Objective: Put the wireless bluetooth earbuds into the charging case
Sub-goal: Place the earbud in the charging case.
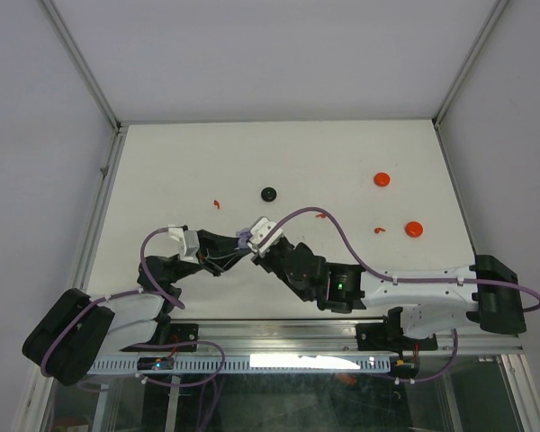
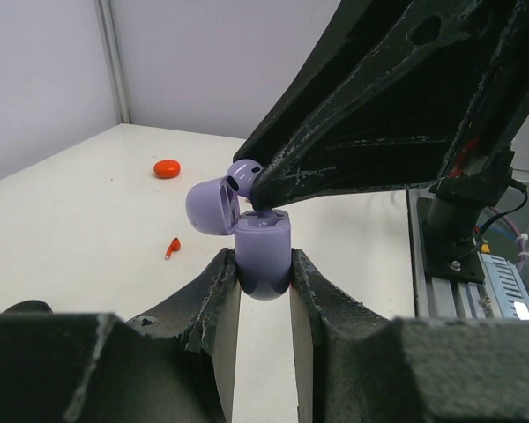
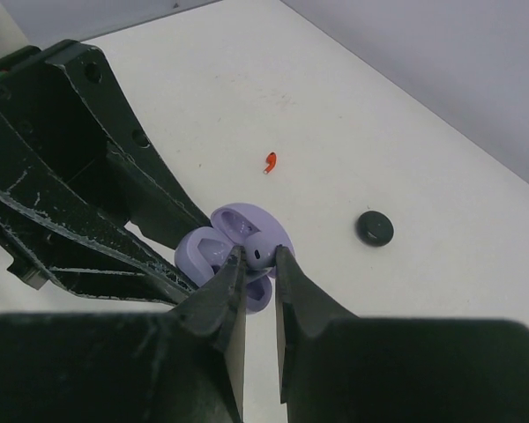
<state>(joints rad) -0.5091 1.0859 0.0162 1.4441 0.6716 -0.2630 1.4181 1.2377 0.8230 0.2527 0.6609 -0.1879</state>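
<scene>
Left gripper [image 2: 263, 291] clamps open case [image 2: 263, 256]; right gripper [image 3: 258, 264] pinches lavender earbud [image 3: 260, 253] above it. Misaligned stem could jam or slip out.

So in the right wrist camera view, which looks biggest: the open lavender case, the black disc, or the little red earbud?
1. Lavender charging case, though it sits nearest the camera.
2. Black disc.
3. Red earbud.

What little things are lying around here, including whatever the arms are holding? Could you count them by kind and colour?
Red discs: 2
Black disc: 1
Red earbuds: 3
Lavender earbud: 1
Lavender case: 1
Total: 8
</scene>
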